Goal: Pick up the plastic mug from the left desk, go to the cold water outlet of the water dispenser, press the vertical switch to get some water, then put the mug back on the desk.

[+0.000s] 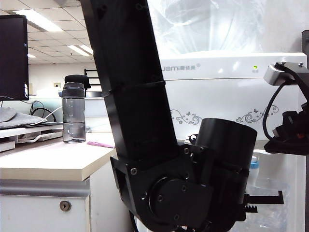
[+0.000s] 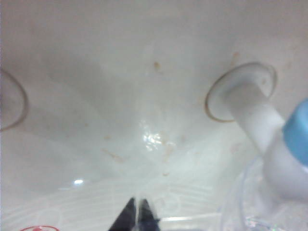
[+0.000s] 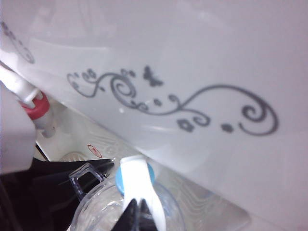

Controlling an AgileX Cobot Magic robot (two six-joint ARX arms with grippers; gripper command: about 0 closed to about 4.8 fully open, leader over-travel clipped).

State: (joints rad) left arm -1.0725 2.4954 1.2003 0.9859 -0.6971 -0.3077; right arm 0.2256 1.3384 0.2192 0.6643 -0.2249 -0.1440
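Observation:
The clear plastic mug (image 3: 101, 207) hangs right under the cold water outlet (image 3: 120, 177), the tap with the light-blue collar on the water dispenser (image 1: 217, 92). My left gripper (image 2: 138, 212) is shut, and its black fingers (image 3: 98, 165) reach the mug's thin handle (image 3: 85, 177). In the left wrist view the mug (image 2: 250, 209) shows beside the blue collar (image 2: 298, 134). My right gripper (image 3: 137, 211) is shut, its tips resting against the vertical switch (image 3: 138, 180), a slim white lever. In the exterior view the mug (image 1: 268, 184) is faint below the tap (image 1: 253, 166). The left desk (image 1: 48, 166) lies to the left.
A pink-red-collared tap (image 3: 36, 108) sits beside the blue one. On the desk stand a smoky-grey bottle (image 1: 74, 113), a monitor (image 1: 13, 58) and a pink item (image 1: 100, 144). The left arm's black links (image 1: 135, 96) block the middle of the exterior view. The right arm's wrist (image 1: 289, 135) is at the right edge.

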